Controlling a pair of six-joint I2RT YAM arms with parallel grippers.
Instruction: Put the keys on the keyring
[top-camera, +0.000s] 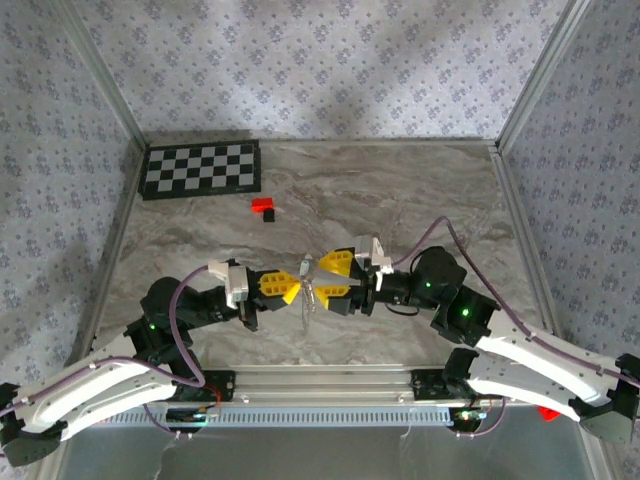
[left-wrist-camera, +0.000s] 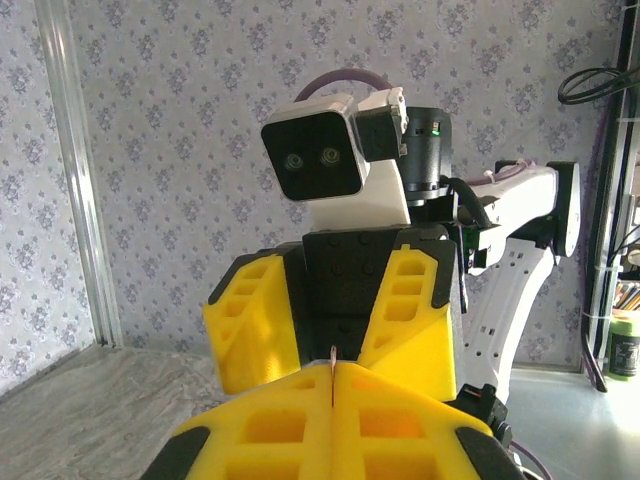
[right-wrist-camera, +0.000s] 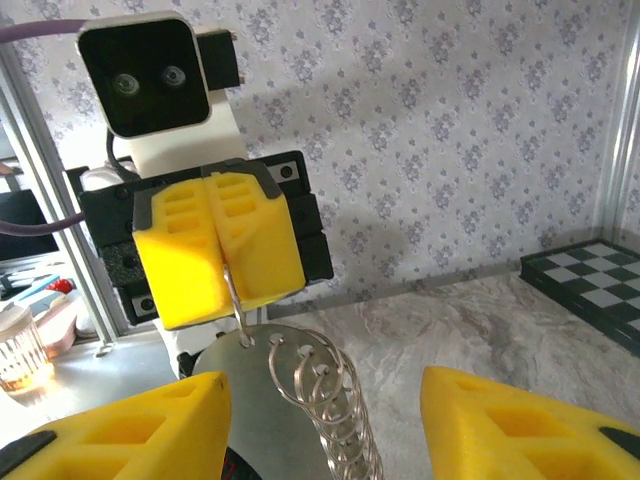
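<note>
1. Now your left fingers are shut tight on the top of the thin silvery metal keyring, up above the grey marble desk.
2. Its small loops hang down in a curly string.
3. The small flat silvery metal key hangs just beside those loops, by a hole near its edge.
4. Your right fingers are spread apart, one on each side of the hanging loops, not touching them.
5. Both arms face each other, tips close.
</note>
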